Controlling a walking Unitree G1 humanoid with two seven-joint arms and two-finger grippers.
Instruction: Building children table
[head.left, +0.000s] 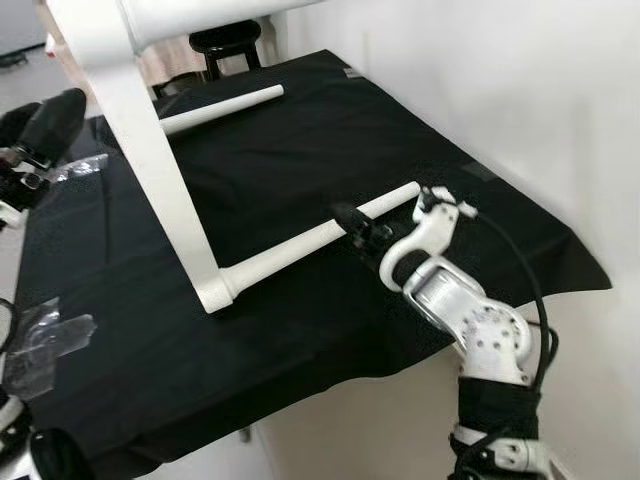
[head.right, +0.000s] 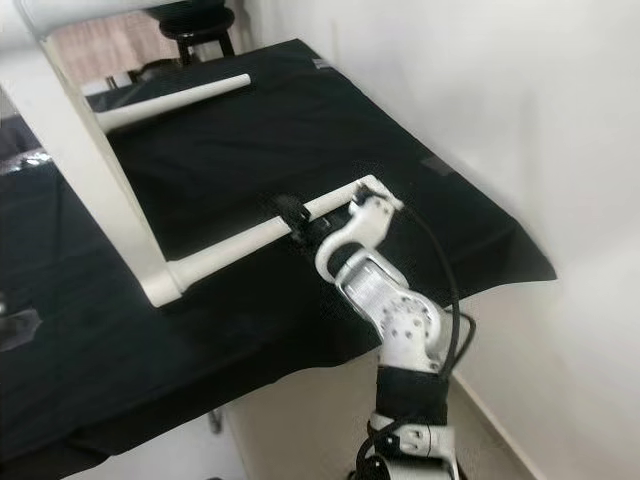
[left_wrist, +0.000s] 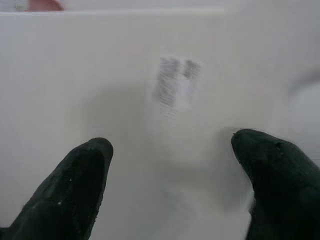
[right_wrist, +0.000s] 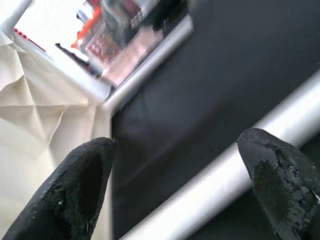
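While the right gripper (head.left: 352, 222) sat over the white table leg (head.left: 300, 245) lying on the black-draped bench (head.left: 300, 130), its fingers (right_wrist: 277, 185) were spread in the wrist view, one touching the leg and the other in front of a creased cream surface, so nothing was clamped yet. That's the worry: the round leg could roll out from between those fingers as they close, or get nudged toward the bench's edge just behind the wrist. The leg's far end met the foot of the white table frame (head.left: 160, 170), which stood tilted beyond the fingertips; a push along the leg could knock that joint out of line. The left gripper (left_wrist: 170, 165) was released too, fingertips right against a white panel (left_wrist: 100, 75). A second leg (head.left: 220, 108) lay further off.
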